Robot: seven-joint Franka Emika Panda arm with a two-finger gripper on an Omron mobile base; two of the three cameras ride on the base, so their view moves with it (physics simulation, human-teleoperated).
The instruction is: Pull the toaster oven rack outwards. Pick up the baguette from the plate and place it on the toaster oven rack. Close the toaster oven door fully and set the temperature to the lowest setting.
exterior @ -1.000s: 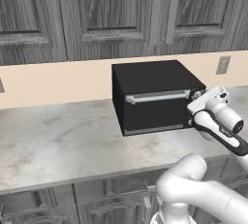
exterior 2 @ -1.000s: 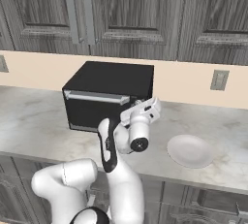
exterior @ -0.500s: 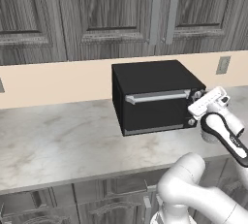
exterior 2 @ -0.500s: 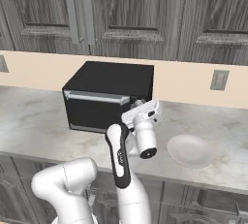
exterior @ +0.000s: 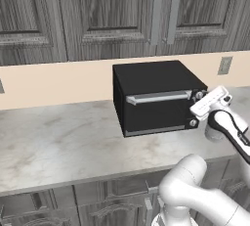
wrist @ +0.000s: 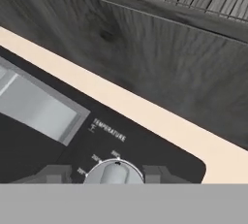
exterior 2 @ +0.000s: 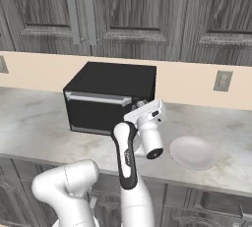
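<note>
The black toaster oven (exterior: 151, 98) (exterior 2: 106, 98) stands on the counter with its toaster oven door (exterior: 156, 112) shut and the silver handle (exterior: 158, 96) along the top. My gripper (exterior: 197, 108) (exterior 2: 135, 111) is at the knob column on the oven's right front. In the hand view my gripper (wrist: 115, 175) straddles the round silver knob (wrist: 115, 169) labelled TEMPERATURE; the fingers stand on either side of it with a thin gap on the left. The plate (exterior 2: 193, 152) lies bare to the right of the oven. The baguette and the toaster oven rack are hidden.
Dark wood cabinets hang above the marble counter (exterior: 58, 142). A wall outlet (exterior: 224, 65) (exterior 2: 222, 80) sits right of the oven. Another small knob (exterior: 193, 122) sits lower on the oven front. Open counter stretches left of the oven.
My hand has stayed at the knob column while the wrist rolled and the forearm behind it swung lower. The oven and plate have not moved.
</note>
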